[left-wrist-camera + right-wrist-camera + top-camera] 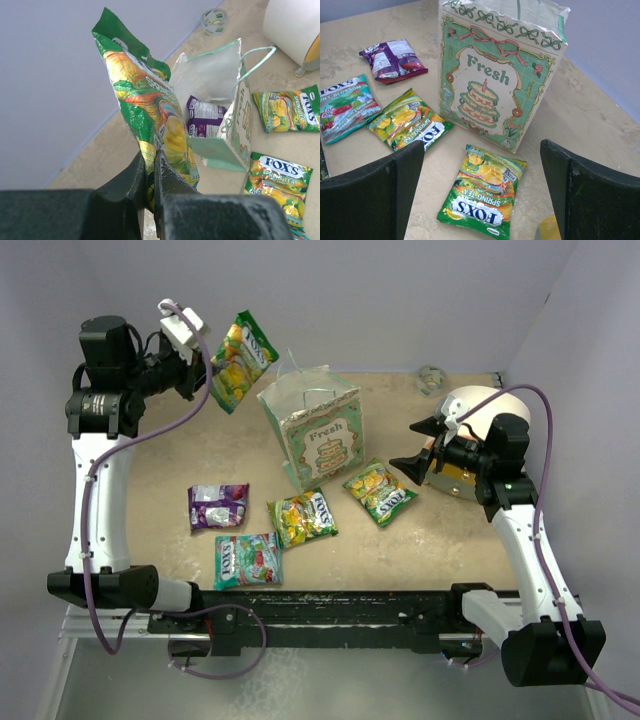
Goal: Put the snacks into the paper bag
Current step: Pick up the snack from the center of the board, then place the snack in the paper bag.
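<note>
Where the left arm hangs: upper left of the overhead view, with the left gripper [212, 373] high off the table [450, 540].
Left jaws: pinched tight on the lower end of the held packet [240, 362], yellow-green and glossy. The wrist view shows it standing up tall from between the fingers [137, 172].
Held packet's place: in the air, up and left of the paper bag [315, 430] and clear of it.
Paper bag: upright at centre frame, mint green with a cake and "Fresh" on the front, top open.
Bag mouth: the left wrist view catches a purple wrapper [205, 117] right at the opening. It looks to be inside, but I can't say for sure.
Right gripper [412, 446]: jaws spread wide and holding nothing, right of the bag and pointing at it.
Right-hand packet [380, 493]: yellow-green, flat on the table just off the bag's lower right corner, low between the open fingers in the right wrist view.
Middle packet [303, 517]: yellow-green, flat, just below the bag.
Purple packet [218, 506]: flat, lower left of the bag.
Teal-and-red packet [247, 560]: flat, lowest of the lot, below the purple one.
Cream cylinder [480, 410]: far right, behind the right gripper.
</note>
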Available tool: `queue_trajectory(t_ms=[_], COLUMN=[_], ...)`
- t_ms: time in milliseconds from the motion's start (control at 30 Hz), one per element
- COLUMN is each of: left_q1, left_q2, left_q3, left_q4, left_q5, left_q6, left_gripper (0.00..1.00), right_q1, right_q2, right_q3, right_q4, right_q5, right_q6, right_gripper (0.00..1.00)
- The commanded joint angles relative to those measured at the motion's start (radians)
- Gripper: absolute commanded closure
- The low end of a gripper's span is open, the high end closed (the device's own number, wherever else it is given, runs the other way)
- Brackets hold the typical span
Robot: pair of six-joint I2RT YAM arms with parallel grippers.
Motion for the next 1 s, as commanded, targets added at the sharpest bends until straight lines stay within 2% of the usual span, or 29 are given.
queue_trajectory(t_ms=[0,333,600,967], left_q1=[-0.060,-0.122,-0.168,-0.211], left_q2=[0.045,0.135,0.145,0.170], left_q3=[0.122,0.186,0.150,0.130], left_q4=[0.023,0.030,0.086,0.085], left_q5=[-0.004,-0.001,-0.025,-0.054], left_q6=[0.109,0.231,0.318,0.440], left_gripper=[1.00,1.00,1.00,1.00], right_q1=[-0.003,-0.003,-0.003,-0.005], right_q2=[-0.020,-0.033,-0.035,-0.030], right_q3=[0.000,0.023,0.029,0.026], right_q4=[0.040,0.012,-0.002,-0.004], right_q5=[0.010,0.016,0.034,0.048], right_q6=[0.002,-0.014,-0.028,-0.037], right_gripper=[0.00,0.00,0.00,0.00])
